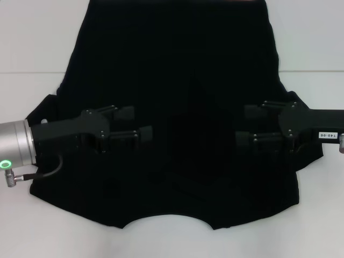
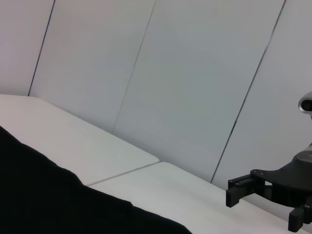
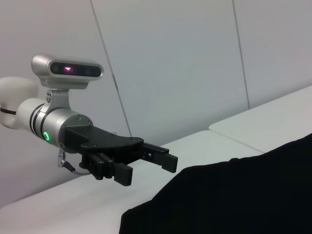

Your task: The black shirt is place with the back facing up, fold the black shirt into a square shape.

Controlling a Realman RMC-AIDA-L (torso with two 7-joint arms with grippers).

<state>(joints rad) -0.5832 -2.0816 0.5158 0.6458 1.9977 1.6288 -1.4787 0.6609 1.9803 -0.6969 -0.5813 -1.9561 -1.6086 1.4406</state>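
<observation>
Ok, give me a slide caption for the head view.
Both open end effectors, left and right, hover over the black shirt spread flat on the white table.

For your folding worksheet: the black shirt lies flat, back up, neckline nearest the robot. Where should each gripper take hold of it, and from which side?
Probably at the sleeve edges. The black shirt lies spread flat on the white table, sleeves sticking out sideways. The left gripper and right gripper, jaws open, hover over the cloth; each could come in from its own outer side and pinch a sleeve hem.

Silver left forearm (image 1: pixel 16 146), green ring light (image 1: pixel 6 164); black grippers, white label (image 1: pixel 326 135)
</observation>
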